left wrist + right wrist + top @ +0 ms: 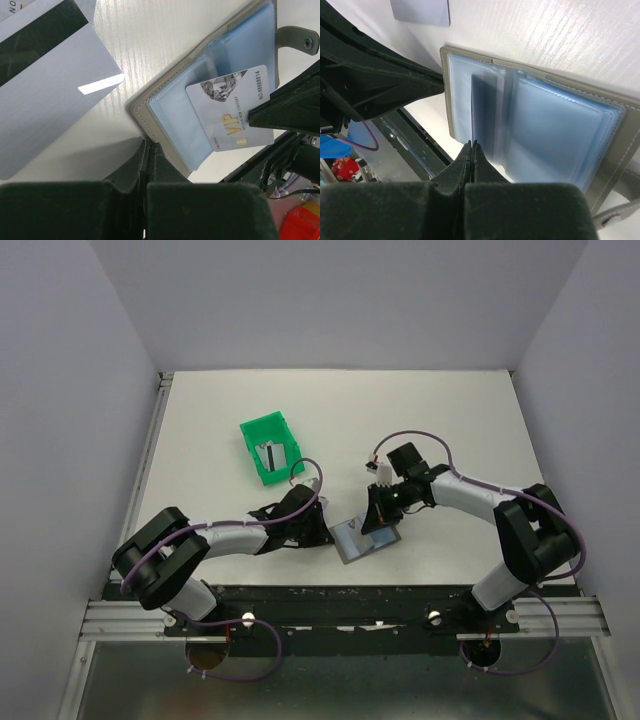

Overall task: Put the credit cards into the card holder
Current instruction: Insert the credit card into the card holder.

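The card holder [360,537] lies open on the table, with its light blue sleeves up [200,85] [555,140]. My left gripper [148,145] is shut on the holder's grey-brown edge at its left side [325,532]. My right gripper [472,145] is shut on a silver credit card marked VIP [232,107], whose end lies over the blue sleeves. That card shows edge-on in the right wrist view [485,112]. A second silver card with a dark stripe [45,85] lies flat on the table beside the holder. A third card [270,458] stands in the green bin [262,430].
The snap tab [300,42] sticks out from the holder's far corner. The table's front edge and the black rail [340,592] run close in front of the holder. The green bin stands further back to the left.
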Robot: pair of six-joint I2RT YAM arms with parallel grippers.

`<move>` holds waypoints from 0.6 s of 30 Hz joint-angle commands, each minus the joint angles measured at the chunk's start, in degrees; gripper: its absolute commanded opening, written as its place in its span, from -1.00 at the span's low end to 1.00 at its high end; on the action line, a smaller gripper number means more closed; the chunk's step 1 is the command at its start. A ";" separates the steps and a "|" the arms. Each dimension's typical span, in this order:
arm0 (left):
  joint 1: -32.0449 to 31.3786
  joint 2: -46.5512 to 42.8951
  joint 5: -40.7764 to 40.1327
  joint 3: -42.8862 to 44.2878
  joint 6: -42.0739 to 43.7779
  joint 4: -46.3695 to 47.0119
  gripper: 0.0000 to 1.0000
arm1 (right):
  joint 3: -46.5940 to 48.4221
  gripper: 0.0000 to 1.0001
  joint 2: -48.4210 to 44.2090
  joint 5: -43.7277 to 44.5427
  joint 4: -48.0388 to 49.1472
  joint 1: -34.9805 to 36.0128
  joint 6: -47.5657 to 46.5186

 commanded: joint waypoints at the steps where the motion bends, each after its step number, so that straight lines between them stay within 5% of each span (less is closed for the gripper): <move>1: -0.26 0.79 -0.39 0.38 0.58 -3.22 -1.00 | 0.62 -0.99 -3.36 4.92 -2.02 -0.54 -0.12; 18: -0.35 0.26 -0.65 0.20 0.93 -3.75 -1.00 | 1.33 -0.99 -3.28 6.96 -4.93 -3.53 -3.72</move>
